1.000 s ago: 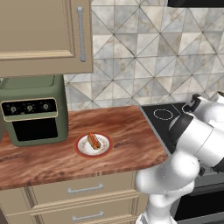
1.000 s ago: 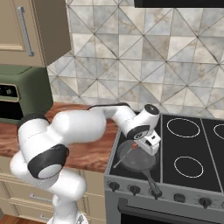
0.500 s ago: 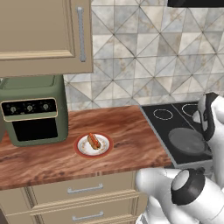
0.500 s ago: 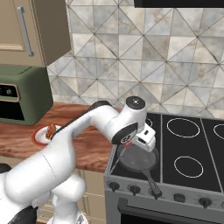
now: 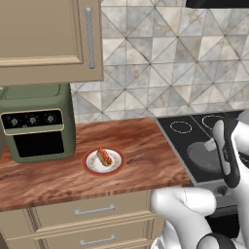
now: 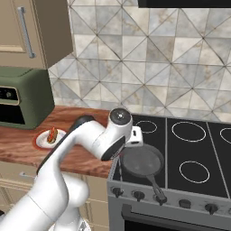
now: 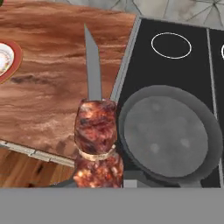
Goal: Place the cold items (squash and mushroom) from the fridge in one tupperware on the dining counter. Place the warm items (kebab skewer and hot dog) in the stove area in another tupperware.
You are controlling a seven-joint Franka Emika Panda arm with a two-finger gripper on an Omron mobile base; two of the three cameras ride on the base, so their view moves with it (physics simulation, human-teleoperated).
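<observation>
Risen claw (image 7: 97,186) apparently grips kebab skewer (image 7: 96,135).

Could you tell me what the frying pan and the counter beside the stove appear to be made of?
The frying pan looks like dark grey metal with a matte finish and faint pale marks on its base. The counter appears to be polished reddish-brown wood, going by its streaky grain, though it could be a printed laminate.

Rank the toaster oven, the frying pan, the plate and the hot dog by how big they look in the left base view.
Largest to smallest:
1. toaster oven
2. frying pan, partly hidden by the arm, so unsure against the plate
3. plate
4. hot dog
</observation>
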